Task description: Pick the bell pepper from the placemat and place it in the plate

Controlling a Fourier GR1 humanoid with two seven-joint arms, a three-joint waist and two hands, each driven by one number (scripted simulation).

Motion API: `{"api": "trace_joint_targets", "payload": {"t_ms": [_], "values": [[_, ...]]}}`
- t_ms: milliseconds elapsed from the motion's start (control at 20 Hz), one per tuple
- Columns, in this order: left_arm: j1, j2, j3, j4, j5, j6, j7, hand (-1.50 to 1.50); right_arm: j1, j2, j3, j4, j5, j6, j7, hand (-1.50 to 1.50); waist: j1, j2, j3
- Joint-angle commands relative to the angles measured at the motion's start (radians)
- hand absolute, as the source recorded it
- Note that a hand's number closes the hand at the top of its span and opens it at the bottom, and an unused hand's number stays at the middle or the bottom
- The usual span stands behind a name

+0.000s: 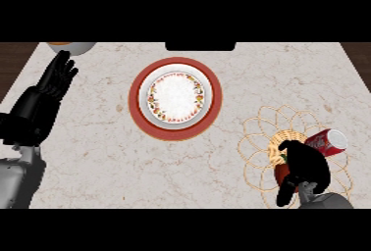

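My right hand (304,164) is down over the placemat (261,128) near the counter's (94,147) right edge, toward the near side. Its fingers are curled downward over a red object that I take to be the bell pepper (279,172); only a sliver of red shows at the hand's left side, the rest is hidden under my palm, so I read the hand as closed round it. The pepper sits on the woven centre of the placemat, a wiry, looped mat in pale gold. Just beside my hand, on the mat's right part, a red soda can (330,142) stands upright, touching or nearly touching the back of the hand; I cannot tell which.

The plate (174,98) stands well apart, toward the counter's middle and far side: white, with a flowered rim and a broad red border.

My left hand (56,76) rests by the far left corner, fingers straight and pointing up. An orange-and-white bowl (71,47) shows just beyond it at the far edge.
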Motion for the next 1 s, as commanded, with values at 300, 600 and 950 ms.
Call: {"api": "trace_joint_targets", "payload": {"t_ms": [300, 600, 950], "values": [[0.014, -0.008, 0.022, -0.038, -0.014, 0.011, 0.032, 0.0, 0.348, -0.009, -0.053, -0.171, 0.14, -0.285, 0.09, 1.5, -0.034, -0.003, 0.006], [0.088, -0.001, 0.037, -0.088, 0.016, -0.046, 0.023, 0.0, 0.447, -0.067, -0.021, -0.51, 0.292, -0.247, 0.171, 1.5, -0.009, -0.003, 0.004], [0.01, -0.037, 0.023, -0.011, -0.04, -0.02, -0.006, 0.0, 0.327, 0.039, 0.128, -0.658, 0.404, -0.24, 0.15, 1.5, -0.004, 0.001, 0.005]]}}
